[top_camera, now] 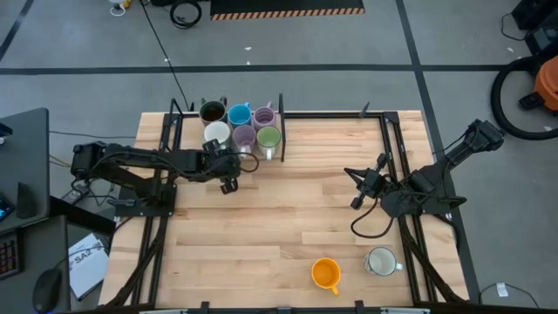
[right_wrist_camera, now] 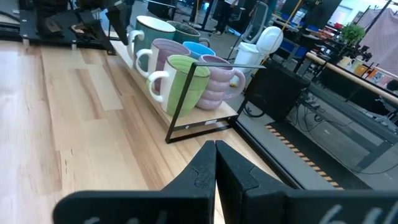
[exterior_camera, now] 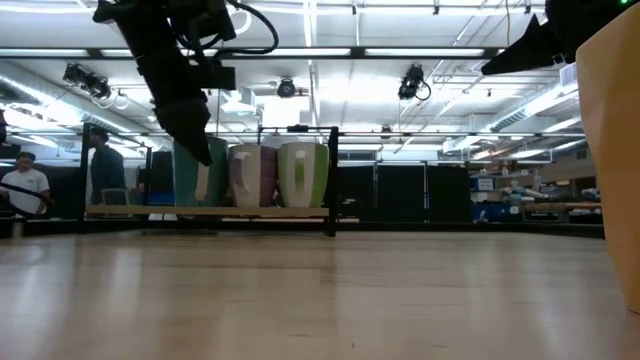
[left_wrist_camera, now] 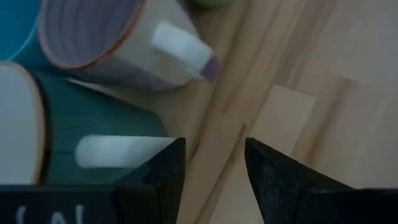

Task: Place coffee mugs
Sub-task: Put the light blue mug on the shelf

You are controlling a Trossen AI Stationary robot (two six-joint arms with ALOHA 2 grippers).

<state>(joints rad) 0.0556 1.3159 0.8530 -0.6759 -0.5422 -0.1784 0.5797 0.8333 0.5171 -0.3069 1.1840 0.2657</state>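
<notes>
Six mugs stand bottom-down in a cluster at the table's far edge: dark brown [top_camera: 212, 112], blue [top_camera: 239, 114], lilac [top_camera: 264, 116], a white-lined teal-walled one [top_camera: 217, 133], a second lilac [top_camera: 243, 138] and green [top_camera: 268, 138]. An orange mug [top_camera: 325, 274] and a white mug [top_camera: 381, 261] sit near the near edge on the right. My left gripper [top_camera: 228, 172] is open just in front of the cluster, with nothing between its fingers [left_wrist_camera: 214, 168]. The teal-walled mug's white handle [left_wrist_camera: 118, 151] lies beside one finger. My right gripper [right_wrist_camera: 215, 163] is shut and waits over the table's right half [top_camera: 359, 185]. My left gripper has one finger [left_wrist_camera: 165, 171] right beside the free end of the teal-walled mug's white handle [left_wrist_camera: 134, 151]. I cannot tell whether it touches. The mug stands upright on the rack.
A black frame bar [top_camera: 282, 126] stands to the right of the cluster, and black rails [top_camera: 388, 148] run along the table's sides. The rack shows with its mugs in the low view [exterior_camera: 303, 172]. The orange mug fills that view's right edge [exterior_camera: 612, 150]. Bare wood lies mid-table [top_camera: 288, 209].
</notes>
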